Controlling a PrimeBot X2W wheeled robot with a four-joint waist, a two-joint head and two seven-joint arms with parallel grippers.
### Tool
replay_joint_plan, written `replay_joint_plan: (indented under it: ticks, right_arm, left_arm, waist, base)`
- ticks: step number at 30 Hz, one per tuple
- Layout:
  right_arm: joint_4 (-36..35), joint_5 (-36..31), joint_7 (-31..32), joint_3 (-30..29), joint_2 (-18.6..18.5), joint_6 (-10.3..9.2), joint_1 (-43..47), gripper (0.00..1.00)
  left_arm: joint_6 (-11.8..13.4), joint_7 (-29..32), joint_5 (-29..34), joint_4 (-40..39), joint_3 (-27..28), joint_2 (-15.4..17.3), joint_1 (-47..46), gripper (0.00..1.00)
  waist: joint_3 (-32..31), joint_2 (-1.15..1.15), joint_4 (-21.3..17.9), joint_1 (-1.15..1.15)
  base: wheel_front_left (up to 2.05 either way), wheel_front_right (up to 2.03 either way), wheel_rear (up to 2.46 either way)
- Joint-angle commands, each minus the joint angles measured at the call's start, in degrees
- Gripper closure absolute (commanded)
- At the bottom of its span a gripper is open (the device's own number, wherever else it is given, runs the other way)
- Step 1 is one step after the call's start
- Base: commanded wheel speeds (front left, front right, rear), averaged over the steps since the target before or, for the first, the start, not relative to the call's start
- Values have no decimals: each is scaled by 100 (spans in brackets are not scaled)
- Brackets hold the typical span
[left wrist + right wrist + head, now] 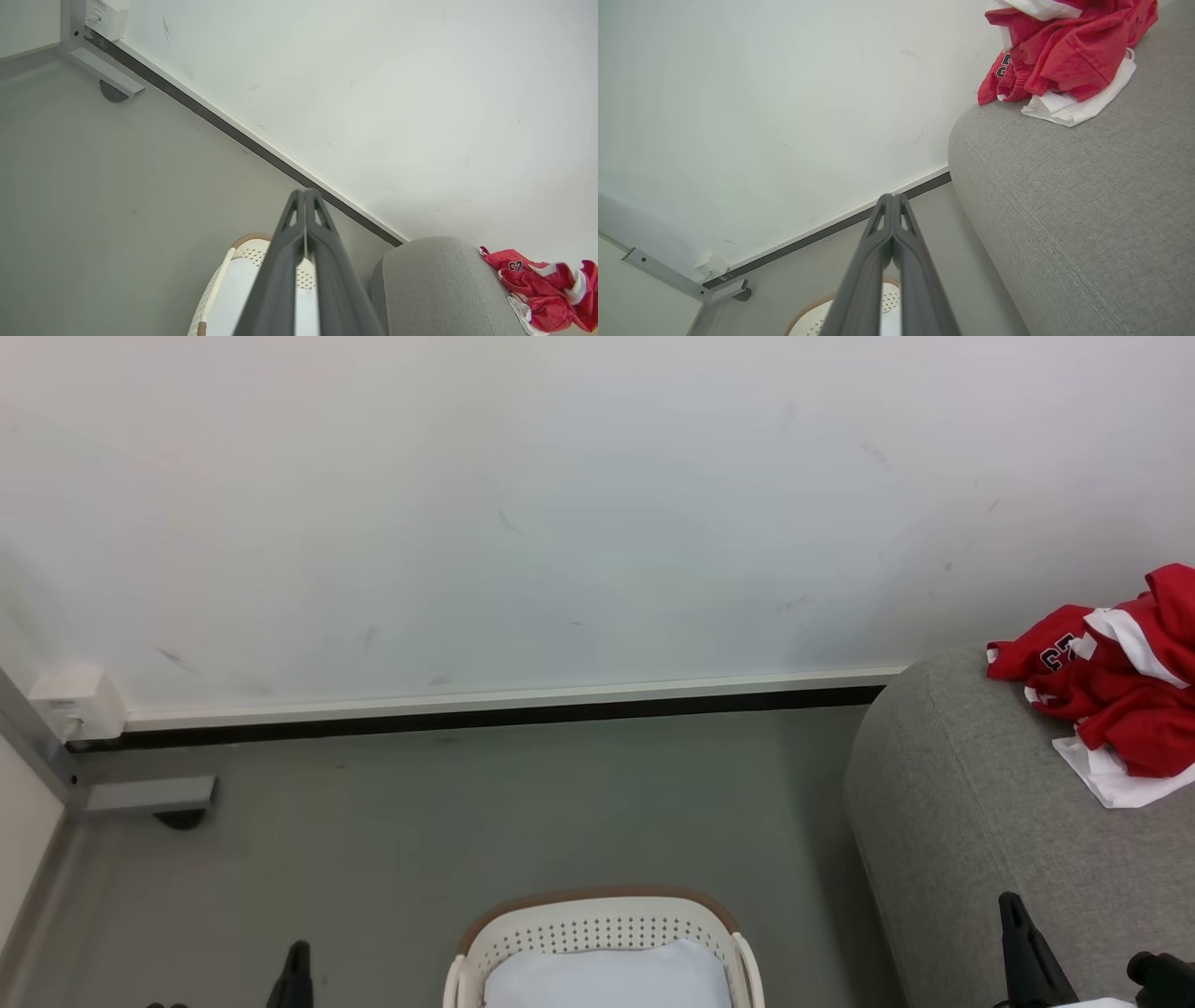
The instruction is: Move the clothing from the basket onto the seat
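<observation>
The red jersey (1116,686) with white trim and a dark number lies crumpled on the grey sofa seat (980,831) at the right; it also shows as the jersey (544,291) and the jersey (1059,60). The white basket (602,919) with a brown rim stands on the floor at the bottom centre, holding a pale blue-white cushion (607,980). My left gripper (304,192) is shut and empty, left of the basket (247,249). My right gripper (893,197) is shut and empty, by the seat (1087,210), apart from the jersey. Its dark finger (1022,943) shows over the seat's front.
A white wall with a dark baseboard (485,714) runs behind. A white socket box (75,705) and a grey metal bracket (149,795) sit at the left corner. Grey floor (467,821) lies between the basket and the wall.
</observation>
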Motion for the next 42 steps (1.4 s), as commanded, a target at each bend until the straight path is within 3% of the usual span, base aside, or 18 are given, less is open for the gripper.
replay_joint_plan:
  ticks: [1, 42]
  right_arm:
    - [-115, 211, 31, -43, -29, -3, -160, 100]
    - [-447, 3088, 779, -480, 54, -8, -273, 100]
  left_arm:
    - [-40, 38, -197, -101, 43, 19, -155, 100]
    - [-196, 784, -2828, -371, 301, -82, -437, 100]
  waist:
    - [3, 0, 3, 0]
    - [125, 0, 124, 0]
  base:
    - [0, 0, 0]
    - [0, 0, 0]
